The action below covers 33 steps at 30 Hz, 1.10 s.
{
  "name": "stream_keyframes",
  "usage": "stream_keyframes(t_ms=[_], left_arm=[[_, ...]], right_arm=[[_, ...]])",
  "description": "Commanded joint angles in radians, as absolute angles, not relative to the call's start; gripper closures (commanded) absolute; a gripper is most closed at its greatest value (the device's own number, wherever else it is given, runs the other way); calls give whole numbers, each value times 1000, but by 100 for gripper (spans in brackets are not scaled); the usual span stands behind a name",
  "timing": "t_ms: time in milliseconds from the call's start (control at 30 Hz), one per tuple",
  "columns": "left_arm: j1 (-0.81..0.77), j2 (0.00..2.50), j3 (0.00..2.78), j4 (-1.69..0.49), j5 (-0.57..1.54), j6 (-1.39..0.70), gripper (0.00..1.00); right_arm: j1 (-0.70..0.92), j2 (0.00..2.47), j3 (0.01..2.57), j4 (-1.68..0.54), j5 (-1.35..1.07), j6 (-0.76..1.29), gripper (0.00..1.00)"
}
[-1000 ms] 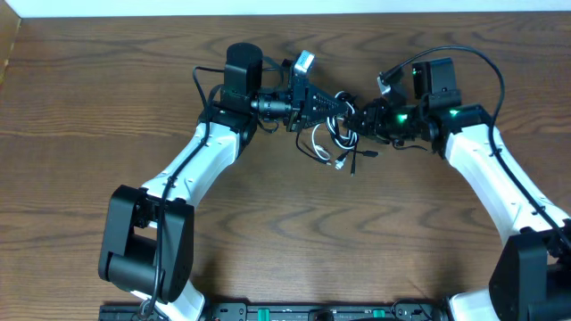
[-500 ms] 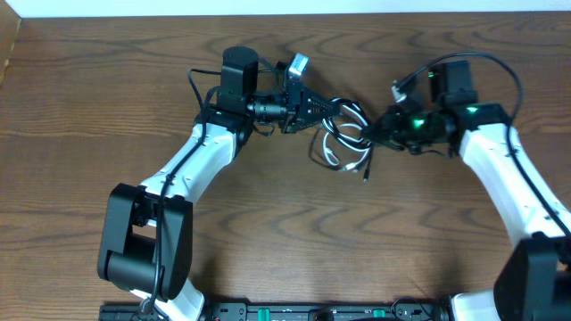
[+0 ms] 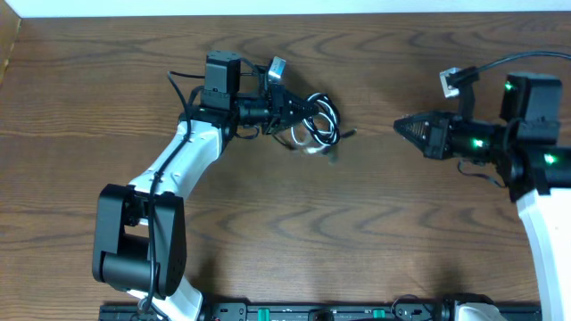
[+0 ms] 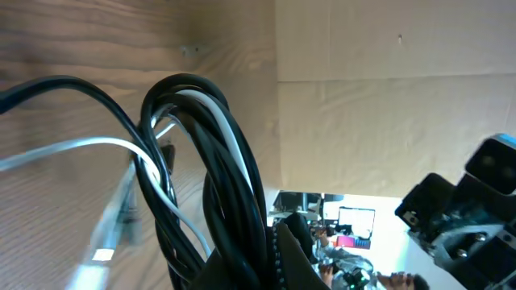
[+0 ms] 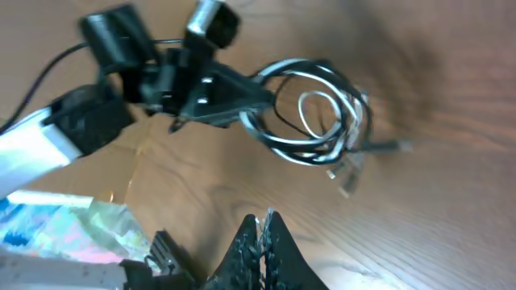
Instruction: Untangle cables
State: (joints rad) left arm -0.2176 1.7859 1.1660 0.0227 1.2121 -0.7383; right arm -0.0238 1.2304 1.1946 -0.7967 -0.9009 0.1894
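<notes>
The cables (image 3: 314, 125) bunch at the left end effector (image 3: 299, 109) over the table (image 3: 285, 232) — right end effector (image 3: 400, 127) well apart, rightward.

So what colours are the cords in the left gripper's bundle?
Black and white cables, clearest in the left wrist view.

The cables (image 3: 318, 130), one black and one white, are coiled together in tangled loops.
</notes>
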Motion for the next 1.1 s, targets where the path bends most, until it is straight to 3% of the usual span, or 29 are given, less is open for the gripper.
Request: stream_keyframes(t_ms=[0,100,233,733,1067], left_arm=[[-220,1771,1189,30,1228,-707,93],[-220,1771,1189,97,1297,-707,93],[-220,1771,1189,237,1413,-736,93],[-220,1771,1189,324,1541,-916,92],[-221,1771,1189,324,1570,-965,93]], right_arm=[[-24,1244,1188,-818,-886,156,92],[-15,1277,1188,-823,-837,156,73],[26,1343,1188,-813,-796,156,64],[133,1574,1188,-572,-531,155,53],[132,1604,1188,-527,-691,60,48]])
